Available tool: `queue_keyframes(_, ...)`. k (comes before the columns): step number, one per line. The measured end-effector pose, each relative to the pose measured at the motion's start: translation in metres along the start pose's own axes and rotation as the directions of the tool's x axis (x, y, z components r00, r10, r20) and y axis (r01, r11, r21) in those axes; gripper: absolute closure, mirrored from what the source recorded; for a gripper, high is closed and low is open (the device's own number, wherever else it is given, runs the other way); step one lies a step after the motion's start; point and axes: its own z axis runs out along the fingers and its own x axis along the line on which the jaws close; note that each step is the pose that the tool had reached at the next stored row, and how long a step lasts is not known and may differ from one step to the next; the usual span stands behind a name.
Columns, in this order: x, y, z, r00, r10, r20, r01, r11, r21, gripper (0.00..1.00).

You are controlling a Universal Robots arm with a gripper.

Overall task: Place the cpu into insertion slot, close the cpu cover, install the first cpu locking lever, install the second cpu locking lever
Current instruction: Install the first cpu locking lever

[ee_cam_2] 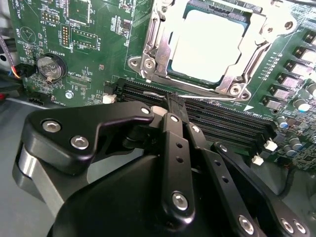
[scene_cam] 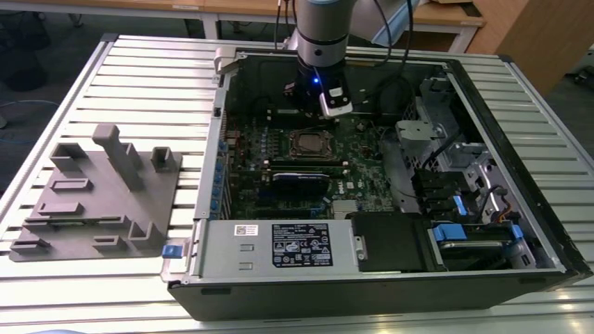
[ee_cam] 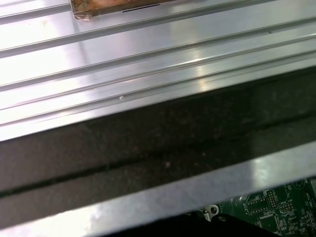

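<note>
- The cpu lies in the insertion slot, with the cover down over it.
- The gripper has its fingers pressed together at a wire lever beside the slot; whether they grip it is unclear.

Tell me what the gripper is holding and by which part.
Cannot be told: the gripper meets the wire locking lever beside the cpu cover, but any grip is hidden.

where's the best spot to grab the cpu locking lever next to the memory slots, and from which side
Probably its free hooked end: the cpu locking lever is a thin wire rod lying flat along the edge of the cpu cover. Come from above, on the side of the memory slots, where it is open.
</note>
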Motion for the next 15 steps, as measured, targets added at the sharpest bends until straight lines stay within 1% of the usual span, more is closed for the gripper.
queue_keyframes(2, 0.0002, -0.0001, 0.0002, 1.0000, 0.004, 0.0022, -0.004, 1.0000, 0.0001, 0.89)
queue_keyframes(3, 0.0004, -0.0001, 0.0005, 1.0000, 0.006, 0.0047, -0.006, 1.0000, -0.0003, 0.89)
queue_keyframes(7, 0.0012, -0.0006, 0.0015, 0.9998, 0.012, 0.0148, -0.012, 0.9999, -0.0017, 0.89)
queue_keyframes(12, 0.0035, -0.0013, 0.0018, 0.9994, 0.010, 0.0321, -0.010, 0.9999, -0.0040, 0.89)
queue_keyframes(13, 0.0042, -0.0014, 0.0018, 0.9994, 0.010, 0.0343, -0.010, 0.9999, -0.0047, 0.89)
queue_keyframes(15, 0.0057, -0.0018, 0.0017, 0.9993, 0.010, 0.0368, -0.009, 0.9999, -0.0055, 0.89)
